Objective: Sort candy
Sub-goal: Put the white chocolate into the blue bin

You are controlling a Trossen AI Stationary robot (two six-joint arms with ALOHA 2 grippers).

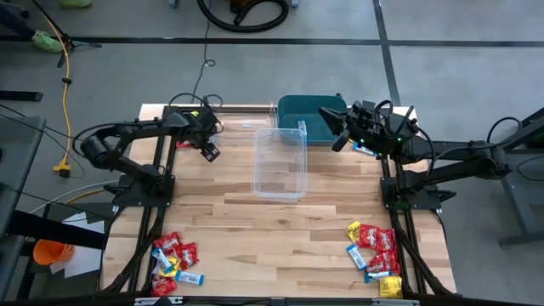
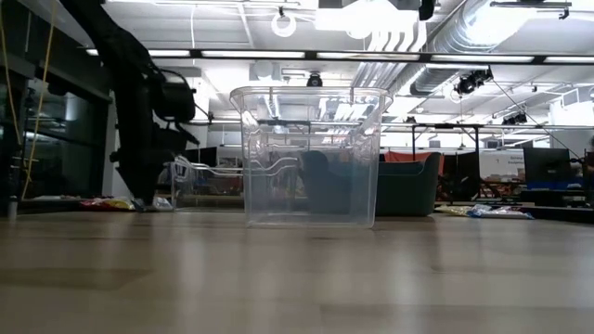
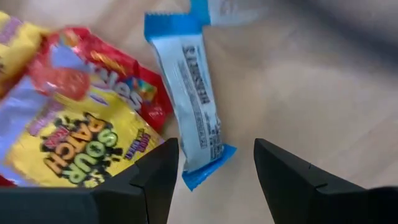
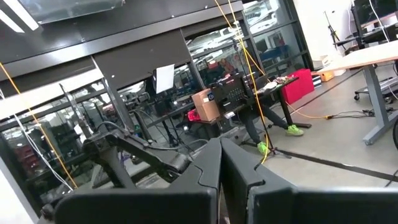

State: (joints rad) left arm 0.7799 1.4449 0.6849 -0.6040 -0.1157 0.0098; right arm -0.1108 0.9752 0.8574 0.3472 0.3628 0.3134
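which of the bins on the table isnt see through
The teal bin at the table's back edge. It is solid-coloured, while the clear tub in front of it and the second clear tub beside it are transparent plastic.

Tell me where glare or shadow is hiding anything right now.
Low view: ceiling lights backlight the clear tub, its walls glint, and the tabletop carries a pale sheen. Left wrist view: the blue packet glints, yet its print can be read. High view: even light, no hard shadows.
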